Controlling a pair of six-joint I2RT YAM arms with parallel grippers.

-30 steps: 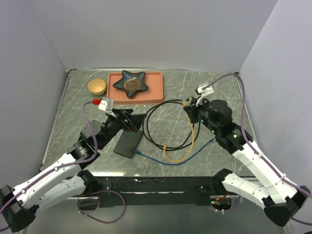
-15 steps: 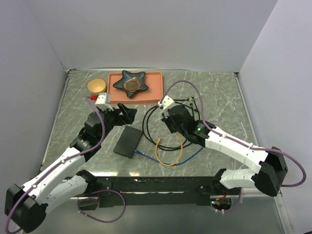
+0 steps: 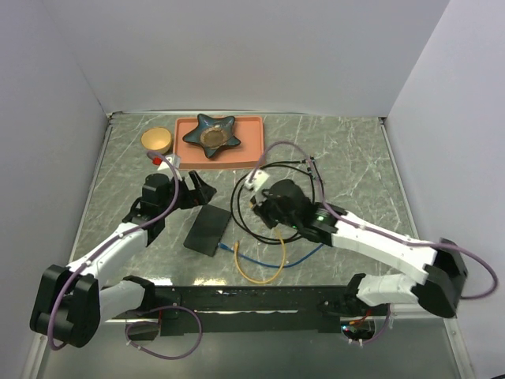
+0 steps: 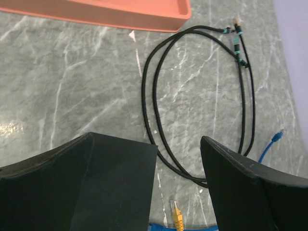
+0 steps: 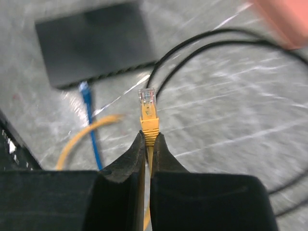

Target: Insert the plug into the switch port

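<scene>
1. The plug (image 5: 147,107), yellow with a clear tip, is pinched by its boot in the right gripper (image 5: 148,138), whose fingers are pressed tight on it. It is held off the table (image 3: 355,158), tip pointing towards the switch (image 5: 96,43) but well apart from it.
2. The switch lies flat on the table, left of centre, between the two arms. The edge facing the plug shows a row of notches that I take for the sockets, though the wrist view is too blurred to be sure.
3. I'd say the step in hand is the carry: the plug is grasped but not yet lined up with a port.
4. The next move calls for bringing the plug down to socket height, squaring it with one opening, then pushing straight in. The switch sits loose, so it may slide unless braced.
5. The left gripper (image 4: 179,144) hangs spread wide and empty near the switch's far end, well placed to do that bracing.
6. Counting cables, there are four: one yellow cable (image 3: 256,281), one blue cable (image 3: 300,259) and two black cables (image 3: 234,209) lying looped together.
7. A blue plug (image 5: 84,88) lies just beside the switch's notched edge, and a second yellow plug (image 4: 177,219) lies loose on the table.
8. Further back there is one tray (image 3: 248,150) holding one star dish (image 3: 211,134), and one bowl (image 3: 156,140) beside the tray.
</scene>
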